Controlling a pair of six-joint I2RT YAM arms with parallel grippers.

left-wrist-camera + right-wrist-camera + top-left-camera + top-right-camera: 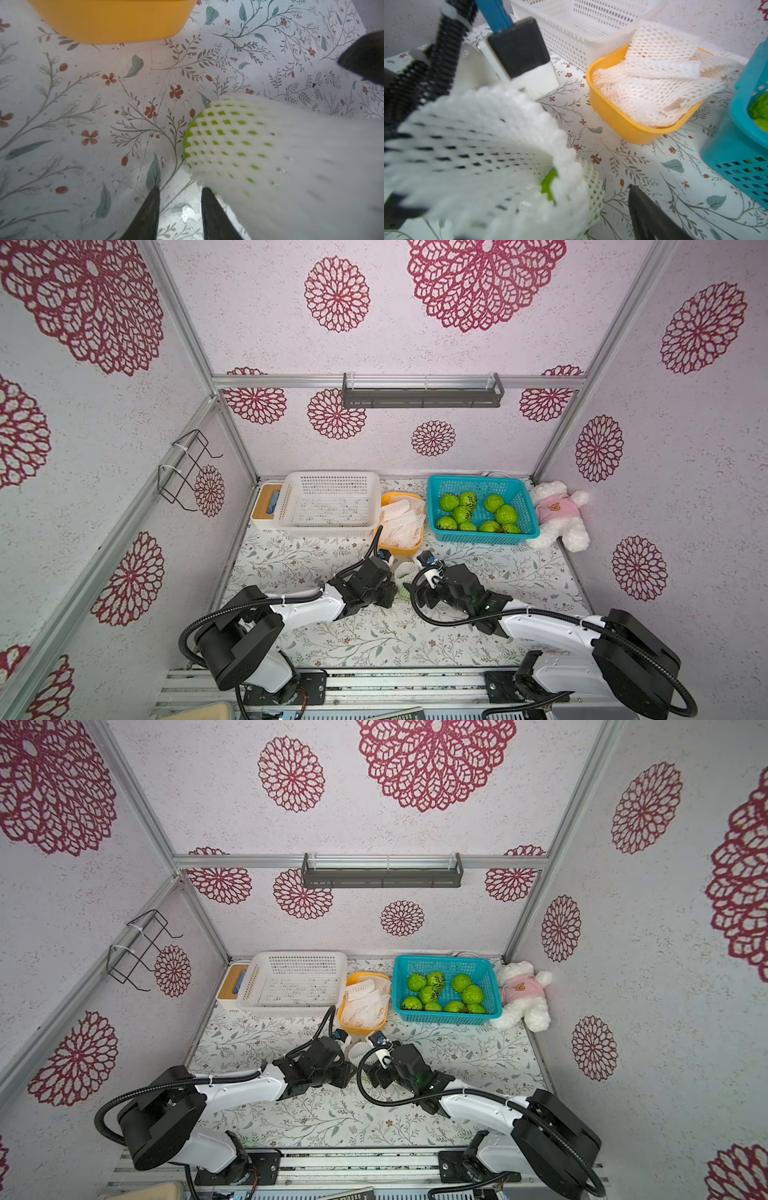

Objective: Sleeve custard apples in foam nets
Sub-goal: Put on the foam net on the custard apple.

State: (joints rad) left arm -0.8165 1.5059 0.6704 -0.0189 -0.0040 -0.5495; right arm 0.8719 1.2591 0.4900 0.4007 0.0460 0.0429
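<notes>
A custard apple wrapped in a white foam net [404, 577] [358, 1051] lies on the table between the two wrists. In the left wrist view the net [239, 141] shows green through its holes. It rests against the outer side of one finger of my left gripper [180, 189], whose jaws stand apart over bare table. My right gripper [576, 187] is open; one dark finger [648, 209] stands clear of the net's flared mouth [483, 158], and the net hides the other. Several bare custard apples [478, 512] fill the teal basket [524, 506]. Spare foam nets [401, 520] [658, 87] are piled in a yellow tub [612, 116].
An empty white perforated basket [291, 506] stands at the back left beside a white box with a wooden lid [264, 499]. A white teddy bear [559, 518] lies at the back right. The yellow tub [112, 22] is close ahead of the left wrist.
</notes>
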